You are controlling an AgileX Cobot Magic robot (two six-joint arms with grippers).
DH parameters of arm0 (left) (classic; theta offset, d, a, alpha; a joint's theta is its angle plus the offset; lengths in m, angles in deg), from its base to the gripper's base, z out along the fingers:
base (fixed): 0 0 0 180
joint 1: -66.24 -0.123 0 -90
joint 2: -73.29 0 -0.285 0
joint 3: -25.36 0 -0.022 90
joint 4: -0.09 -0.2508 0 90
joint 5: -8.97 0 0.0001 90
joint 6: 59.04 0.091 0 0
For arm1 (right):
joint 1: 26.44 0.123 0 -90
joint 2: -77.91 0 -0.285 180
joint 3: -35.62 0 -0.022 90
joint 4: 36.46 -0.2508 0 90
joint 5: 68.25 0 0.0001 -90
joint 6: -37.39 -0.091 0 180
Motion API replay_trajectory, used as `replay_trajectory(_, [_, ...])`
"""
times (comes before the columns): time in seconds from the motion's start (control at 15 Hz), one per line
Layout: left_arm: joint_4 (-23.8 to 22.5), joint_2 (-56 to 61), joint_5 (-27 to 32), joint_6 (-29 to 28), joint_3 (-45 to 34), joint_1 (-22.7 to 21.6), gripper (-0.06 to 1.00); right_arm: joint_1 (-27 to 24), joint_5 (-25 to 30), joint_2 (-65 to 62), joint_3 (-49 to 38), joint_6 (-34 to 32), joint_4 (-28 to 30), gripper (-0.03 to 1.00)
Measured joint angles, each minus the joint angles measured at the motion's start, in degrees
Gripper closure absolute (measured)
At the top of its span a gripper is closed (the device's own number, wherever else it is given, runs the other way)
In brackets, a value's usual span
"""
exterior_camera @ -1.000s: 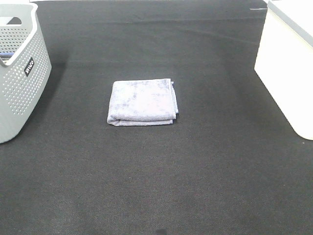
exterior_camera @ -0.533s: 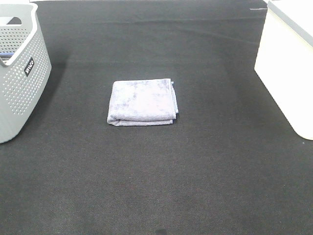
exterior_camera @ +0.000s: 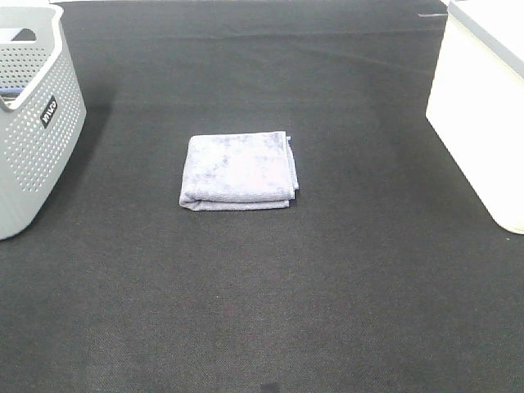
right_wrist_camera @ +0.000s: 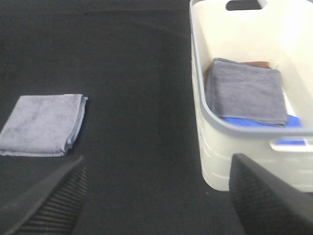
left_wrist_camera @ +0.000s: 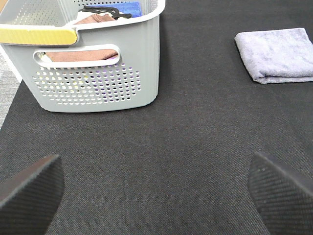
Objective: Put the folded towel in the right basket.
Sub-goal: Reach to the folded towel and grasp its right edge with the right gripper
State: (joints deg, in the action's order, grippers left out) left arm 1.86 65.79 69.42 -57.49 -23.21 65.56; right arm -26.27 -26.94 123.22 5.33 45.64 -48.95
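Observation:
A folded lavender-grey towel (exterior_camera: pixel 238 171) lies flat on the black mat in the middle of the table. It also shows in the left wrist view (left_wrist_camera: pixel 276 60) and in the right wrist view (right_wrist_camera: pixel 42 124). The white right basket (exterior_camera: pixel 483 106) stands at the right edge; the right wrist view shows its rim (right_wrist_camera: pixel 196 78) and folded grey, blue and brown cloths inside. Neither arm shows in the exterior high view. My left gripper (left_wrist_camera: pixel 155 183) is open and empty above the mat, well short of the towel. My right gripper (right_wrist_camera: pixel 156 196) is open and empty between towel and basket.
A grey perforated basket (exterior_camera: pixel 33 123) stands at the left edge; in the left wrist view (left_wrist_camera: pixel 93 73) it holds brown and blue cloths. Bare black mat (exterior_camera: pixel 262 303) surrounds the towel on all sides.

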Motion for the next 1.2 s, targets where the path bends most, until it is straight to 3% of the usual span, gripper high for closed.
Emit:
replay_trajectory(0.2, [0.0, 0.0, 0.0, 0.0, 0.0, 0.0, -0.03, 0.0, 1.5, 18.9, 13.7, 5.0, -5.4, 0.21])
replay_trajectory(0.53, [0.0, 0.0, 0.0, 0.0, 0.0, 0.0, -0.03, 0.1, 10.3, 45.7, 33.0, 10.5, -12.2, 0.22])
replay_trajectory(0.67, [0.0, 0.0, 0.0, 0.0, 0.0, 0.0, -0.03, 3.0, 11.6, 54.5, 37.8, 12.7, -12.5, 0.22])
replay_trajectory(0.93, [0.0, 0.0, 0.0, 0.0, 0.0, 0.0, -0.03, 11.8, 11.5, 69.2, 45.8, 12.3, -13.1, 0.22])
replay_trajectory(1.2, [0.0, 0.0, 0.0, 0.0, 0.0, 0.0, -0.03, 13.2, 13.2, 86.6, 58.0, 5.7, -17.6, 0.22])
